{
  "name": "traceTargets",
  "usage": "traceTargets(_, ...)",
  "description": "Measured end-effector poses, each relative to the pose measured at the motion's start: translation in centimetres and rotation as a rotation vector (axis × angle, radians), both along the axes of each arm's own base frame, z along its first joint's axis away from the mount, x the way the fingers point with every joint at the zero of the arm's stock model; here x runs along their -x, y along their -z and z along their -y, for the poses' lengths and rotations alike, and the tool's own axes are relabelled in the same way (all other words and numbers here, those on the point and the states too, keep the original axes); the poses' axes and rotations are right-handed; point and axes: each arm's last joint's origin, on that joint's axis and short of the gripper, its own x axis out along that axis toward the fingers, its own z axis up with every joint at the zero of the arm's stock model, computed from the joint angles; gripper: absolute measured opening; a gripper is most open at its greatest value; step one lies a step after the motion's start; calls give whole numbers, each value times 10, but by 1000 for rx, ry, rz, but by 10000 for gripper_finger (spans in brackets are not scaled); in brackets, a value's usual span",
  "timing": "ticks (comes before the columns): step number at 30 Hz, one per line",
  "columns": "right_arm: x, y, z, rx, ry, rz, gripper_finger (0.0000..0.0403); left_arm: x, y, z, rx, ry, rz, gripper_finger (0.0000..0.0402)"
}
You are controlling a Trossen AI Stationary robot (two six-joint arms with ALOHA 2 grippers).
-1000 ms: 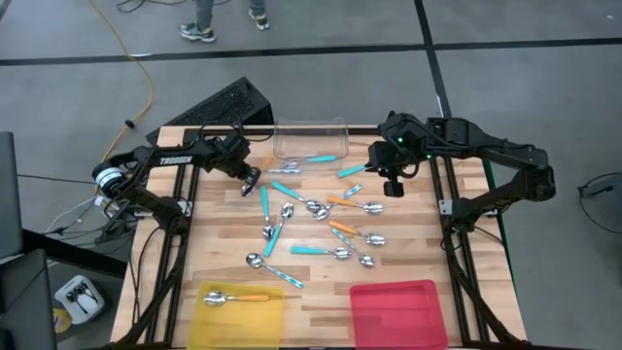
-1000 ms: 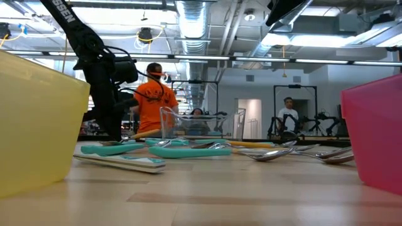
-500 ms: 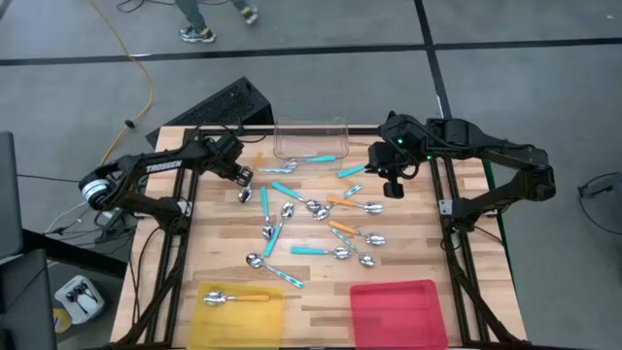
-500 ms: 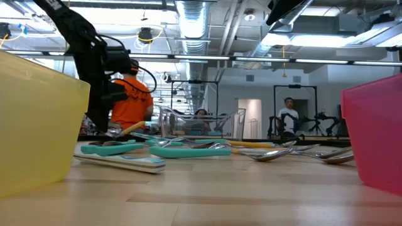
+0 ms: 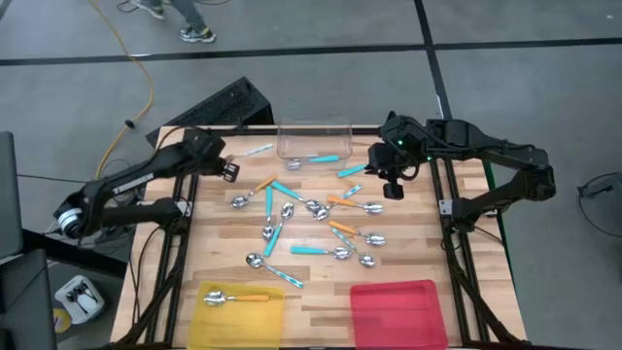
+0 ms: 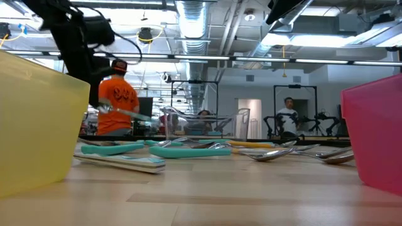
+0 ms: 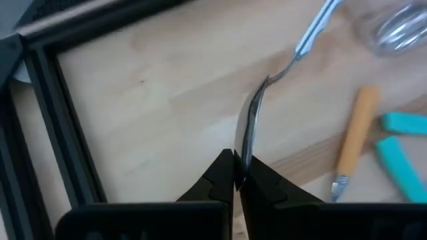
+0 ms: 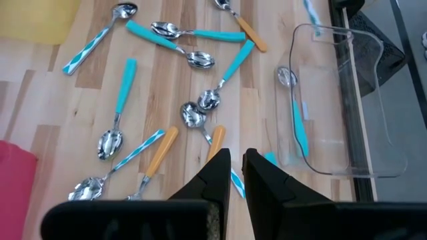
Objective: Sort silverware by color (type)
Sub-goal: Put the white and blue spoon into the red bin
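Left hand [image 7: 235, 175] grips one silver spoon [image 7: 257, 117] near the desk's [image 5: 408, 267] far-left corner; one orange spoon [image 5: 233, 297] in the yellow tray [image 5: 272, 321]; right hand [image 8: 237, 175] nearly closed, empty

Left gripper [image 5: 231, 171] near the clear tub [image 5: 313, 140], spoons [image 5: 316, 219] scattered mid-table, yellow tray [image 5: 272, 316], red tray [image 5: 398, 313]

One silver-handled spoon [image 7: 267, 93] hangs above the worktop [image 5: 224, 243], its bowl pinched in the left pincer [image 7: 235, 175]. Teal, orange and silver-handled spoons [image 5: 316, 219] lie scattered mid-worktop; one orange-handled spoon [image 5: 238, 298] lies in the yellow tray [image 5: 206, 326].
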Motion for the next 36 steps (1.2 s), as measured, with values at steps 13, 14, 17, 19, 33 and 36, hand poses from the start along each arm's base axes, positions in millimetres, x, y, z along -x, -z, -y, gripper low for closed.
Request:
traceTargets(13, -11, -9, -8, 48, -67, 133, 66, 25, -41, 33, -199, 47, 283, 1)
traceTargets(14, -14, -12, -10, 66, -85, 170, 66, 25, -46, 37, -231, 64, 335, 0)
traceTargets(17, -20, -20, -16, 95, -154, 268, 66, 28, -63, 48, -332, 126, 508, 0)
traceTargets(19, -22, -23, -18, 103, -189, 301, 66, 32, -74, 57, -382, 160, 620, 0)
traceTargets(33, -7, 12, -6, 134, -223, 411, 66, 24, -94, 86, -466, 313, 835, 0)
traceTargets(36, 10, 15, -5, 105, -180, 514, 66, 10, -101, 90, -515, 373, 866, 0)
